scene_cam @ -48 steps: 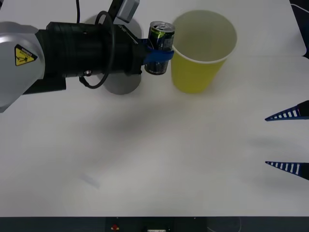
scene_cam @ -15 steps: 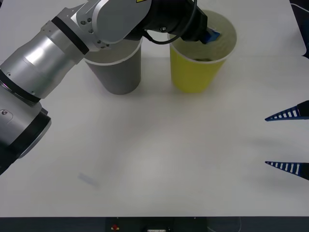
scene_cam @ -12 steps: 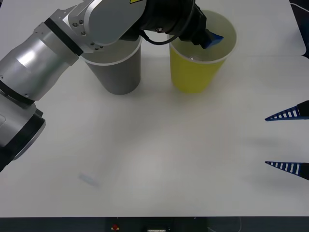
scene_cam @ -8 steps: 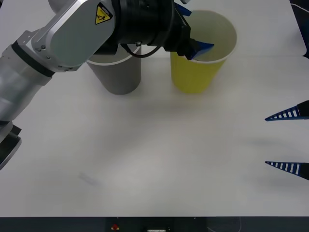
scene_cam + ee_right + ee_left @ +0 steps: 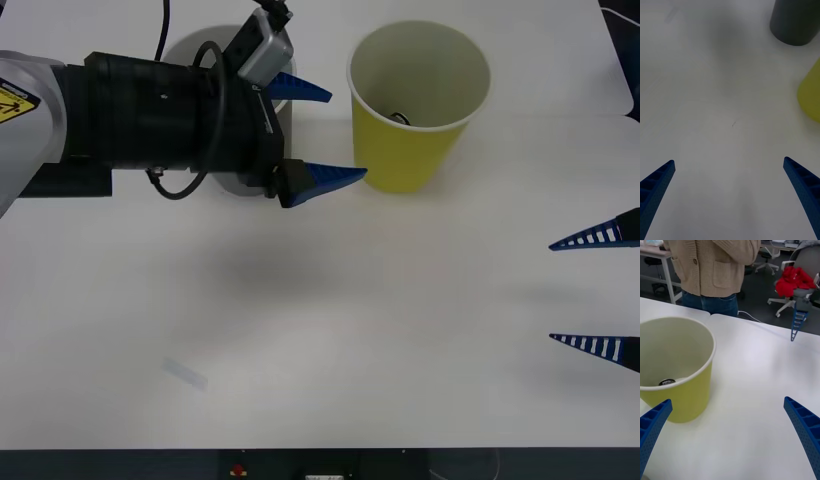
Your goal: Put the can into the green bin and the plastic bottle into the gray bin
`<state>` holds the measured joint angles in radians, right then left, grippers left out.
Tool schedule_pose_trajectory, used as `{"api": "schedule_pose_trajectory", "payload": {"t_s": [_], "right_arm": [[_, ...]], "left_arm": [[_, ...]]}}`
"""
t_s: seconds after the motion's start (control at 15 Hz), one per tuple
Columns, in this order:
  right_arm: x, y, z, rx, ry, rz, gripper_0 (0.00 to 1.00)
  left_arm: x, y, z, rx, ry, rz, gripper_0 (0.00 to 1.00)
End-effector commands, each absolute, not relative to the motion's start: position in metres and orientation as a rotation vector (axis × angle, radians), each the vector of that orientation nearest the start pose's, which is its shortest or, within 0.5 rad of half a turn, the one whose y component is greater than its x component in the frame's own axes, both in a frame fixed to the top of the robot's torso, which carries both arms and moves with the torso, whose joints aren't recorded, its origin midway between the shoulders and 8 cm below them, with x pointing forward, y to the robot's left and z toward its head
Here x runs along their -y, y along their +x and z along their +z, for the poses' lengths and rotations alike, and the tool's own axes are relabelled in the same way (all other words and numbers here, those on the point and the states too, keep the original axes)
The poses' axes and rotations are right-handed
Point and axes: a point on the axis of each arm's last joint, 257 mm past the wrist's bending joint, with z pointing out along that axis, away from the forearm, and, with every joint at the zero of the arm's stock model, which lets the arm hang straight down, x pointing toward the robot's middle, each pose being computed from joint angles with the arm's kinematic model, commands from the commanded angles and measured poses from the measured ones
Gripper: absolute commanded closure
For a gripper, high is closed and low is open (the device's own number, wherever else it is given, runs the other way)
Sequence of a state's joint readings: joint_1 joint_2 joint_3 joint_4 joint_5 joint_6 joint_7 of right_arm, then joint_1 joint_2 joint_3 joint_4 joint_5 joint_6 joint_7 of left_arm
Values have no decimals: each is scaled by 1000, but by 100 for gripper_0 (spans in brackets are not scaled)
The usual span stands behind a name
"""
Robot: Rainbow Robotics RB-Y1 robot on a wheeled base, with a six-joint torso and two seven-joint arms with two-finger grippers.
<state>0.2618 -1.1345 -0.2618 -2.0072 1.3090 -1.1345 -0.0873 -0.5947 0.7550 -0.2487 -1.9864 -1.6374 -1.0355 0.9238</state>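
Left claw [image 5: 318, 132] hangs spread and empty beside the green bin [image 5: 418, 110], where the can [image 5: 667, 382] lies at the bottom — 2 of 2 drops look done; the right claw [image 5: 598, 290] waits splayed over the bench [image 5: 350, 320].

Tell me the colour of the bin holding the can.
Yellow-green bin, pale rim; clearest in the front view.

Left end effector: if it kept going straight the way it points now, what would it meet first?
Probably the green bin: the open left end effector points at its side, though its height relative to the rim is unclear.
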Motion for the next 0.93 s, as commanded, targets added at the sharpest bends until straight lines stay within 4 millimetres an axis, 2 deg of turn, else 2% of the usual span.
{"api": "schedule_pose_trajectory", "payload": {"t_s": [0.07, 0.33, 0.53, 0.8, 0.93], "right_arm": [[286, 341, -167, -1596, -1634, 209, 0], [286, 341, -167, -1596, -1634, 209, 0], [286, 341, -167, -1596, -1634, 209, 0], [286, 341, -167, -1596, -1634, 209, 0], [286, 341, -167, -1596, -1634, 209, 0]], "left_arm": [[-56, 405, -49, -1493, 1407, -563, 0], [-103, 376, -85, -1466, 1462, -498, 0], [-138, 363, -116, -1476, 1528, -433, 0], [-184, 349, -134, -1525, 1610, -358, 0], [-195, 346, -141, -1542, 1614, -339, 0]]}}
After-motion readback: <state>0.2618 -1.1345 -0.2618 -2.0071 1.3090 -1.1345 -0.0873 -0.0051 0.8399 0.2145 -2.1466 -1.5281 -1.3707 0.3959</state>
